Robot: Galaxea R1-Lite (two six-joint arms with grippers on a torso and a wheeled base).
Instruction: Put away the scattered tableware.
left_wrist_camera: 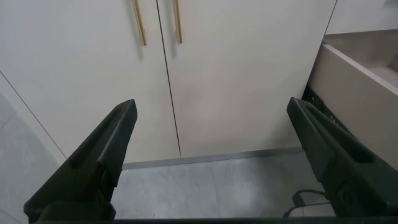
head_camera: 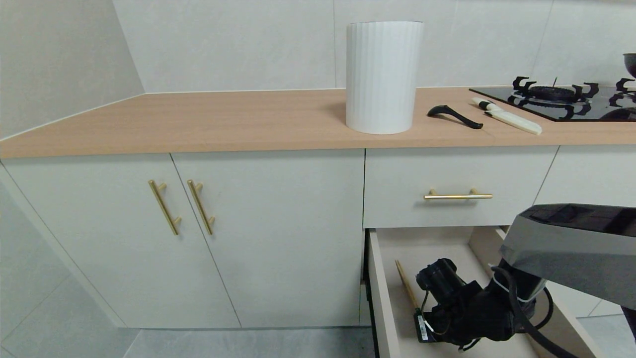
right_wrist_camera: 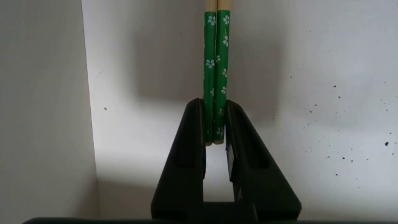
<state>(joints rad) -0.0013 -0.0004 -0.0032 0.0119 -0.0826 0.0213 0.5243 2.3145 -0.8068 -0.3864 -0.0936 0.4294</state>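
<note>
Two chopsticks [right_wrist_camera: 215, 50], wooden ones with green flowery ends, sit side by side pinched in the right gripper [right_wrist_camera: 215, 121]. Its jaws are clamped tight on the green ends. All of that is down inside the one open drawer [head_camera: 382, 288], with the pair running lengthwise close to its left wall and the bare tips pointing toward the back. Whether they actually touch the drawer bottom, honestly can't tell.

Next, the left gripper [left_wrist_camera: 211, 109] has nothing in it, with its two fingers spread wide apart. It hangs low over the floor tiles in front of the two cabinet doors [head_camera: 198, 238], just left of the open drawer. Each door has one gold bar handle, so two of those, right next to each other.

Directly above the open drawer there's one closed drawer [head_camera: 457, 174] with one gold handle across it.

Up on the countertop [head_camera: 223, 119] stands one tall white ribbed canister [head_camera: 381, 77], upright. To its right lie one black utensil [head_camera: 454, 116] and one white knife [head_camera: 507, 118], near each other but not touching. Furthest right is one black gas hob [head_camera: 556, 102].
</note>
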